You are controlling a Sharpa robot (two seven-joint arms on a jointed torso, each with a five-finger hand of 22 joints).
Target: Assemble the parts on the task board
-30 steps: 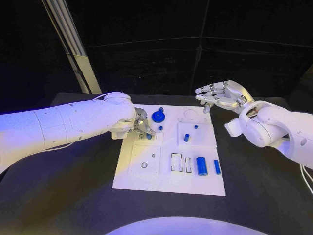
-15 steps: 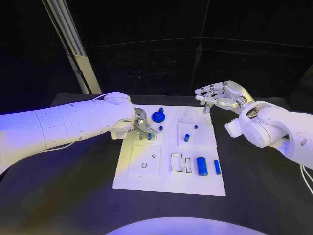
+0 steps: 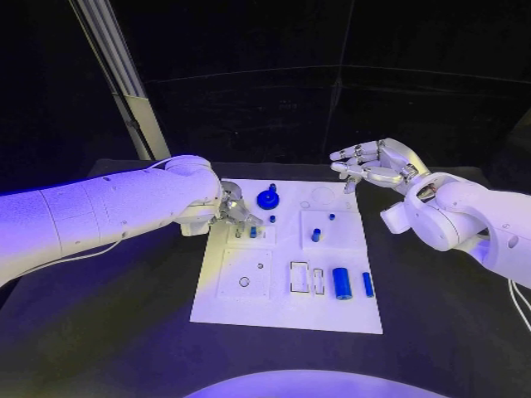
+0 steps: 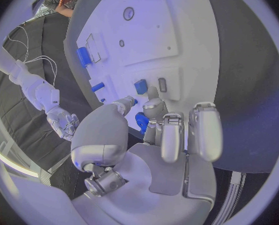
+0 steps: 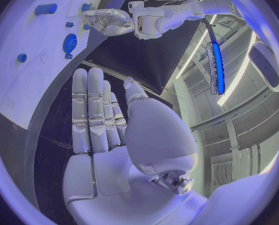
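The small blue part is below the fingers of the left hand near the task board's far left corner. It is judged light, rigid, slippery — best taken by its sides. The right hand is being held released — empty.

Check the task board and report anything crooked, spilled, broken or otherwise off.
Nothing stands out. The task board lies flat on the table, and the blue parts, such as the large cylinder and the gear, look whole. The left hand is down at the board's far left side; the right hand hangs open, holding nothing.
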